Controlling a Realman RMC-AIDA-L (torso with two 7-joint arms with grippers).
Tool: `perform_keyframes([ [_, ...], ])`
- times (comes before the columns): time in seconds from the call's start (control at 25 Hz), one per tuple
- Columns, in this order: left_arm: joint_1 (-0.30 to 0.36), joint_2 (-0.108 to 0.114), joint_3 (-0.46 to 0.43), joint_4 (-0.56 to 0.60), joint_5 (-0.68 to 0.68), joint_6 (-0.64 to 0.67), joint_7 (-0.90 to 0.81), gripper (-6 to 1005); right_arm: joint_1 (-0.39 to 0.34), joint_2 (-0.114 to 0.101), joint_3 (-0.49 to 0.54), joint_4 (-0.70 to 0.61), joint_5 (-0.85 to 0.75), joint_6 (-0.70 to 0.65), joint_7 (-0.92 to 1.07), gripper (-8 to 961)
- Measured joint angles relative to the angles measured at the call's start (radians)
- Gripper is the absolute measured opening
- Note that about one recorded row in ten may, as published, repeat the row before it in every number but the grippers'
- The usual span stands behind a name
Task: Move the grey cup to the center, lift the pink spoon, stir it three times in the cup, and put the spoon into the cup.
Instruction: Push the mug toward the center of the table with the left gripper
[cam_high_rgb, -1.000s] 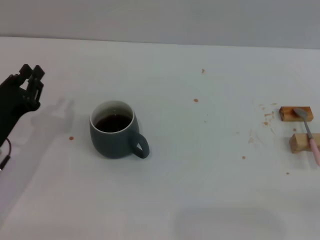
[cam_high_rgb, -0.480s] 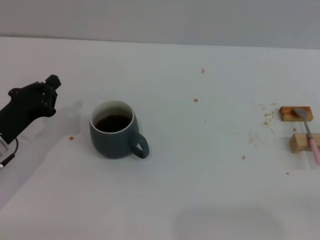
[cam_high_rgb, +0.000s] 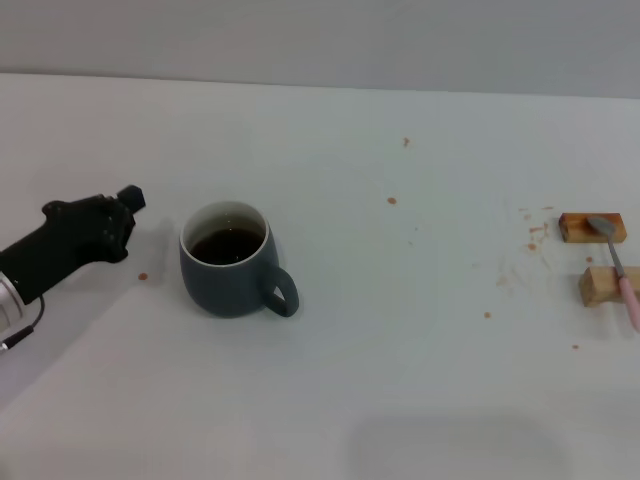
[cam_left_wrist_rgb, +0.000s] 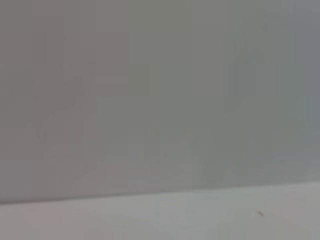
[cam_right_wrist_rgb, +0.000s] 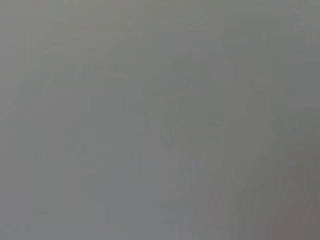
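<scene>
You are at the very start: nothing in the task is done yet. The grey cup (cam_high_rgb: 232, 262) stands upright left of centre in the head view, dark liquid inside, its handle turned toward the lower right of the frame. It has not reached the middle of the table (cam_high_rgb: 400, 380). The left gripper (cam_high_rgb: 122, 208) sits at the left edge of the frame, just beside the cup's rim but apart from it; you cannot tell from this angle whether its jaws are spread or closed, and it has hold of nothing. The pink spoon (cam_high_rgb: 618, 268) lies at the far right edge, resting across two wooden blocks (cam_high_rgb: 592, 227), untouched. The right gripper is out of sight in every view. Left for you, as I judge it: take the cup, shift it to the centre, then lift the spoon, stir three times, and drop it in.
</scene>
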Motion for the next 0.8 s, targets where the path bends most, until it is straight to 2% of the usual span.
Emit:
perform_keyframes([
  [0.2,-0.025,0.001,0.063,0.028,0.000,-0.001,-0.031,3,0.000,0.000,0.001,0.000,0.000,0.001,0.000,621],
  [0.8,-0.065,-0.008,0.169,0.064,-0.001,0.001,-0.080,7,-0.007,0.001,0.001,0.001,-0.001,0.001,0.000,620],
])
